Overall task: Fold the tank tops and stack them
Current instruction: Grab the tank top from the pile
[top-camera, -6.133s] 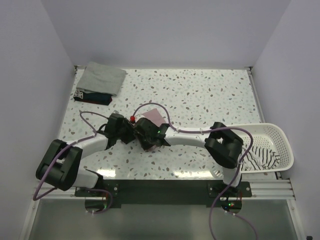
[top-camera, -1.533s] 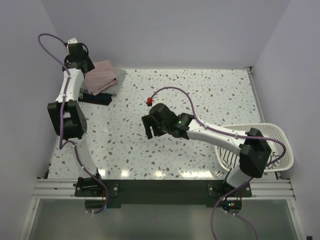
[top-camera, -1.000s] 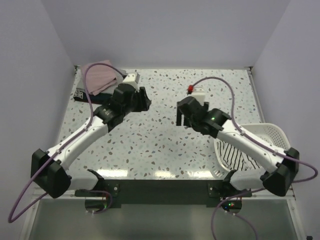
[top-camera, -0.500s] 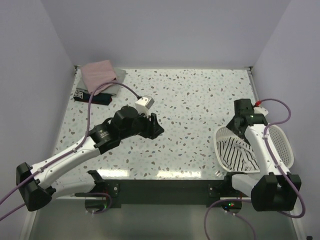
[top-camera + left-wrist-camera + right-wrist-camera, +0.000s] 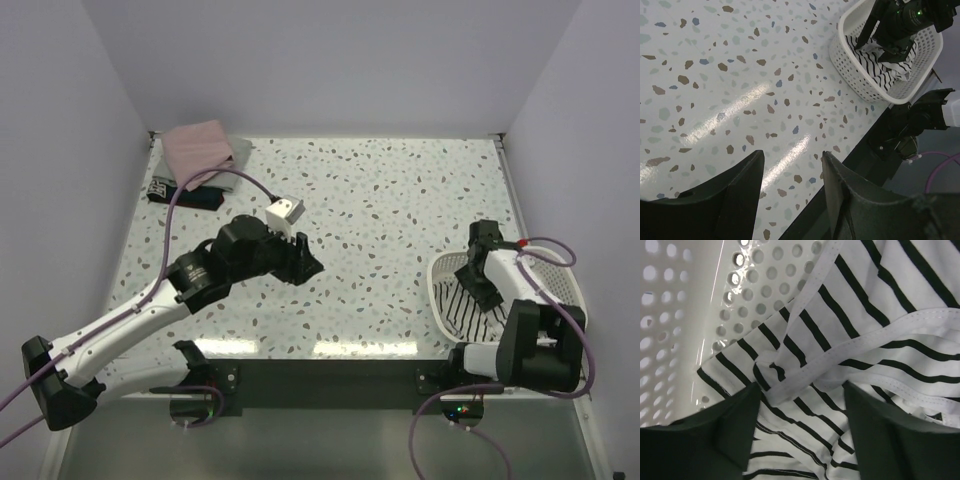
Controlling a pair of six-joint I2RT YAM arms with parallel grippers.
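Three folded tank tops are stacked at the far left corner: dusty pink on top, grey-green under it, dark navy at the bottom. The white black-striped tank top lies crumpled in the white basket. My right gripper is down inside the basket, open, its fingertips pressed onto the striped fabric with a hem fold between them. From above, the right gripper covers part of the striped top. My left gripper hangs open over bare table with nothing in it, shown mid-table as the left gripper in the top view.
The basket stands at the table's near right edge, beside the right arm's base. Its perforated wall is close to the left of my right fingers. White walls enclose the speckled table.
The right arm has folded back and lowered its gripper into the basket onto the striped top, jaws opened wide. The left arm has risen and moved a little toward mid-table.
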